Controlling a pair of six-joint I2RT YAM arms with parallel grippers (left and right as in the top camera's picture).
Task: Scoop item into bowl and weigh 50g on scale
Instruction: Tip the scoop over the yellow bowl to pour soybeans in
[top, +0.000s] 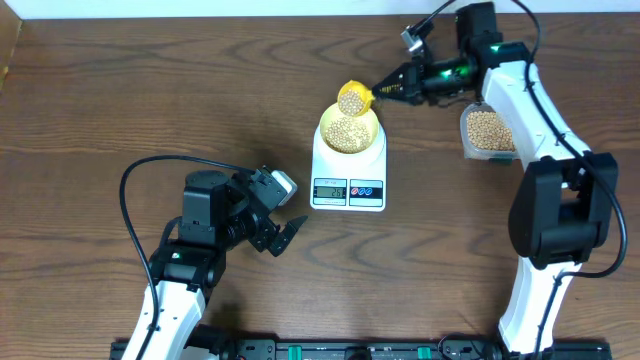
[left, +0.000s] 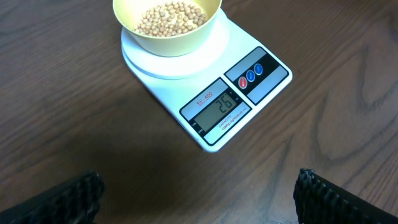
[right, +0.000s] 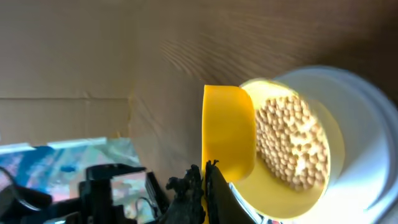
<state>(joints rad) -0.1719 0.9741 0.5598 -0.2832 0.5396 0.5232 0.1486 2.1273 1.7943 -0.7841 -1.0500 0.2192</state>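
Note:
The white scale (top: 374, 172) stands mid-table with the pale yellow-green bowl (top: 325, 136) on its platform. The bowl holds a layer of tan beans (top: 349, 133). My right gripper (top: 386, 92) is shut on the handle of a yellow scoop (top: 353, 98), which carries beans and hangs tilted over the bowl's far rim. In the right wrist view the scoop (right: 229, 134) sits just ahead of the closed gripper (right: 204, 182), with the bowl (right: 280, 199) beyond. My left gripper (top: 287, 235) stands open and holds nothing, on the near left of the scale. The left wrist view takes in the bowl (left: 168, 43) and the scale (left: 180, 87).
A clear tub (top: 488, 132) of beans sits right of the scale, under the right arm. The scale's display (left: 217, 107) is lit. Bare wooden table lies left of the scale and beneath the left gripper (left: 199, 202).

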